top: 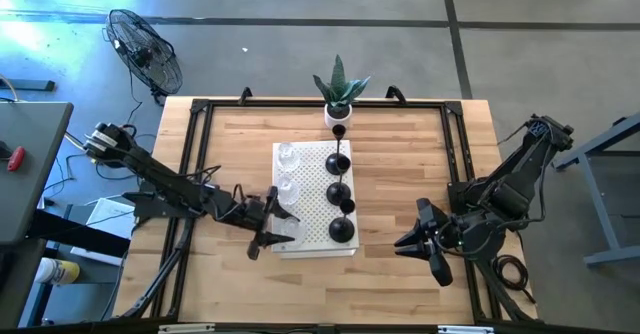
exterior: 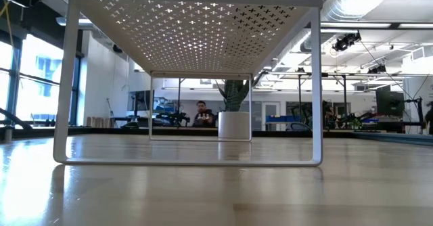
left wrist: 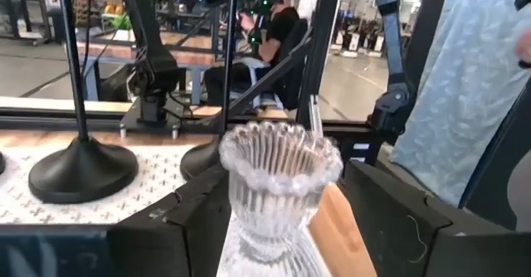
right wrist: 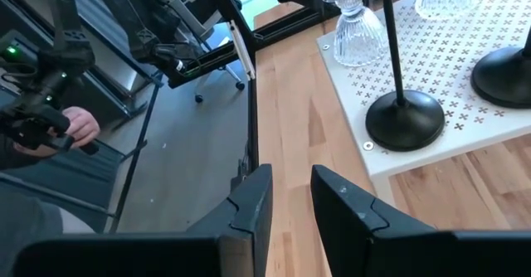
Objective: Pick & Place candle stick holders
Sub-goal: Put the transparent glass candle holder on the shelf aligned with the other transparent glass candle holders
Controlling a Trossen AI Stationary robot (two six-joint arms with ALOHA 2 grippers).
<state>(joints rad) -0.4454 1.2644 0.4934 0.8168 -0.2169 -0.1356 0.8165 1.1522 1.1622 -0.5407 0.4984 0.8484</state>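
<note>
the left gripper [left wrist: 274,219] stood open around a ribbed glass holder [left wrist: 278,186] on the white perforated stand [top: 312,236], near the black holders [top: 340,199]; the right gripper [top: 418,242], fingers slightly apart, hung empty beside the stand.

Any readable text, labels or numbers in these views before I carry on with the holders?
None can be read.
White perforated shelf: only a cross-shaped hole pattern, no lettering.
Glass holder between the left gripper jaws: ribbed glass, no marking.
Black holders: plain.
White pot: plain.
Room beyond the table: any signs are too small and blurred to read.
</note>
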